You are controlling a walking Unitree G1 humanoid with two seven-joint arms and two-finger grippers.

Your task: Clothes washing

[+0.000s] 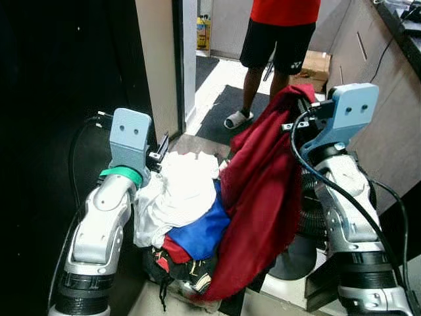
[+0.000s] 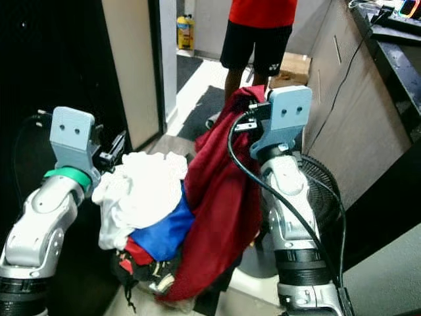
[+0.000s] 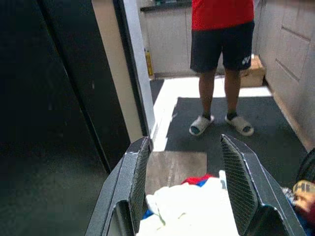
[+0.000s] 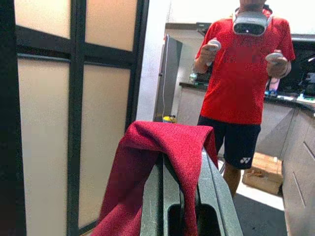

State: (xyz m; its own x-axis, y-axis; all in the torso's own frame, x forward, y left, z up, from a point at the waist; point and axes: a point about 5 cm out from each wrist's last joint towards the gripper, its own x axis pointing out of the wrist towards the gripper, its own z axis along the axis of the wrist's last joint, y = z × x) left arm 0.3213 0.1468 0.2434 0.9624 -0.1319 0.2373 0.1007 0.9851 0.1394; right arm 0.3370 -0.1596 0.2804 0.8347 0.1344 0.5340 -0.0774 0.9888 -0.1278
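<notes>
Overhead, the raised right gripper (image 4: 179, 162) pinches the red cloth (image 1: 260, 191).

Right end effector (image 4: 179, 194) raised, fingers pinched together; left end effector (image 3: 184, 184) lower (fingers spread).

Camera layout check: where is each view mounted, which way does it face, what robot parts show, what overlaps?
Left eye: head, looking forward and down at the laundry pile; both silver arms show.
Right eye: same head, same scene, slightly offset.
Left wrist: along the left gripper, fingers open over the white garment, facing the person.
Right wrist: along the right gripper, shut on the red garment, facing the person.
Shared: all four show the person; both eyes and the right wrist show the red garment.
</notes>
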